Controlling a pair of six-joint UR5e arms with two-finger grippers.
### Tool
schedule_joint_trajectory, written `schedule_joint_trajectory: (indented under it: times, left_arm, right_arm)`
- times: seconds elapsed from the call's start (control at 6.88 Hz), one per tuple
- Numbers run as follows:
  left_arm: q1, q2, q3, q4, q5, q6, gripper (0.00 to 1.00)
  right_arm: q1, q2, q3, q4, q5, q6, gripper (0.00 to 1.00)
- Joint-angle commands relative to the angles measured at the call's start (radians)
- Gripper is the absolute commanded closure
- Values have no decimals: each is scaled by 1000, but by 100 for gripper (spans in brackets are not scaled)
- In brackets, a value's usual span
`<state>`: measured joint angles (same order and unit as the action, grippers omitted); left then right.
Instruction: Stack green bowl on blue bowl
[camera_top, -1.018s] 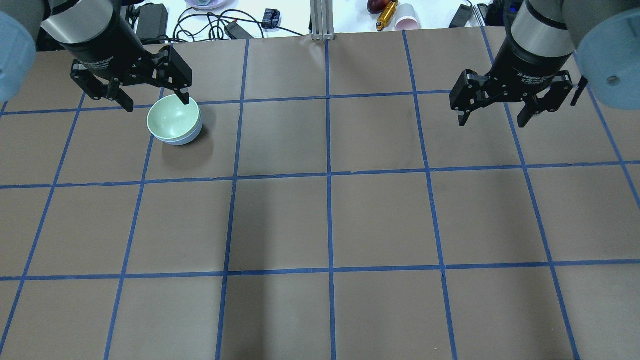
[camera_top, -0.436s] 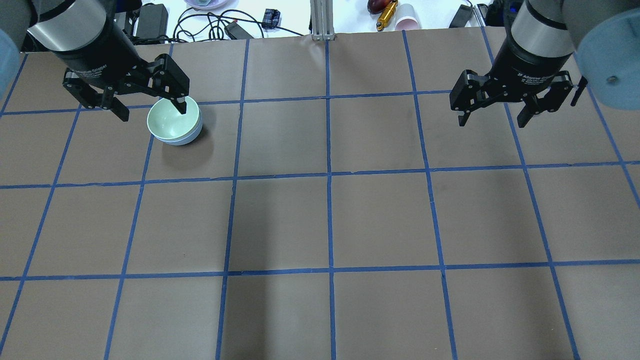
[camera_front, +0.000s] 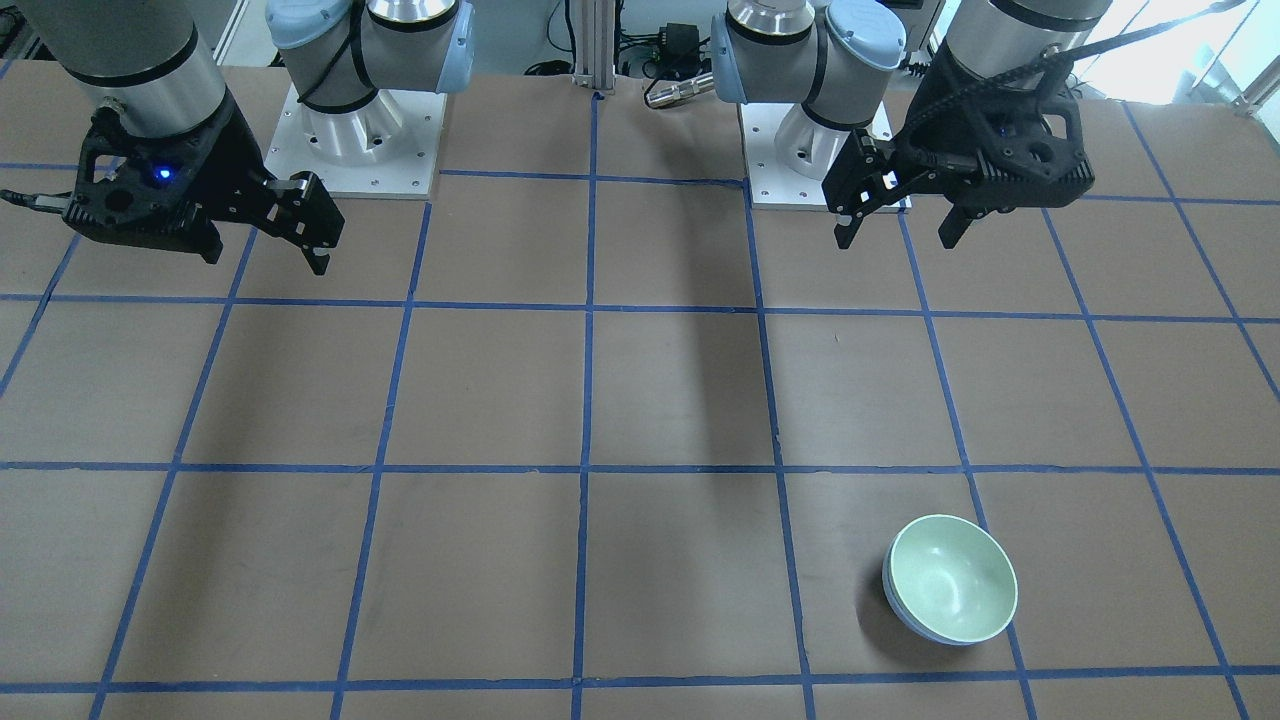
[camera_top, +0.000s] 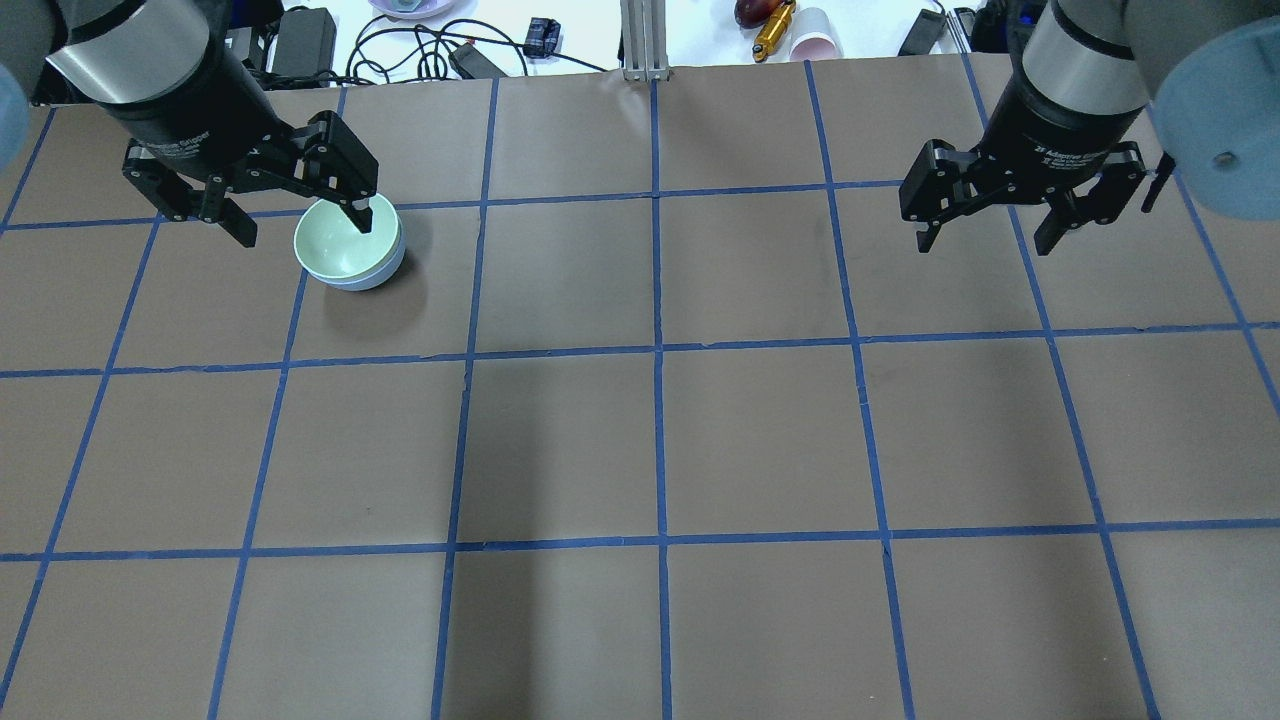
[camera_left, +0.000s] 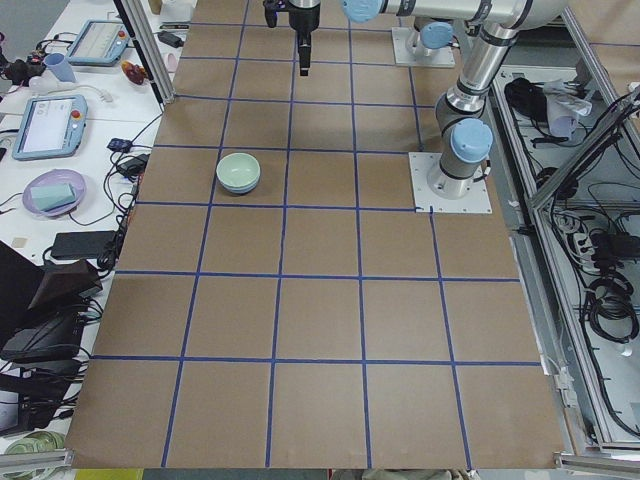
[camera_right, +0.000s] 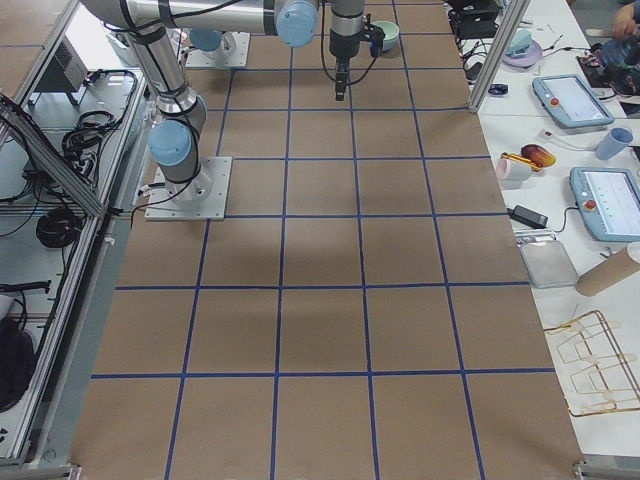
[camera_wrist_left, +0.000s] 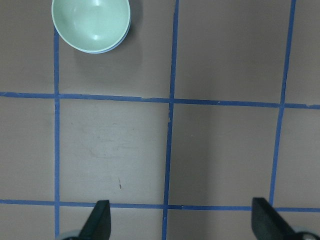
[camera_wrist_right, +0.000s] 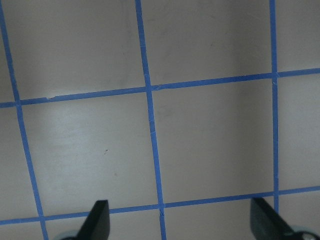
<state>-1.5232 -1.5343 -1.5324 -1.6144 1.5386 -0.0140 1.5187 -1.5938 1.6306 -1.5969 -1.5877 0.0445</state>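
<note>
The green bowl (camera_top: 346, 243) sits nested inside the blue bowl (camera_top: 378, 279) on the table at the far left; only the blue bowl's outer wall shows under the green rim. The stack also shows in the front view (green (camera_front: 955, 578), blue (camera_front: 899, 608)) and in the left wrist view (green (camera_wrist_left: 90, 22), blue (camera_wrist_left: 121, 43)). My left gripper (camera_top: 303, 228) is open and empty, held high above the table on the robot's side of the bowls (camera_front: 896, 240). My right gripper (camera_top: 985, 245) is open and empty, high over the far right (camera_front: 265, 260).
Past the table's far edge lie cables and a power adapter (camera_top: 303, 35), a pink cup (camera_top: 815, 40) and a yellow tool (camera_top: 772, 30). A metal post (camera_top: 645, 40) stands at the far middle. The arm bases (camera_front: 350, 150) stand on the robot's side.
My left gripper has shifted slightly toward the robot's side, still open and above the bowls. The stacked bowls and the right arm have not moved.
</note>
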Motion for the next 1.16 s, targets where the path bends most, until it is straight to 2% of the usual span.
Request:
schedule_joint_trajectory:
  times: [0.0, 1.02]
  left_arm:
    - [0, 8, -2, -22, -1, 2, 0]
    - [8, -16, 32, -59, 6, 0, 0]
  right_arm:
    - [0, 0, 0, 0, 0, 0, 0]
    - [0, 0, 0, 0, 0, 0, 0]
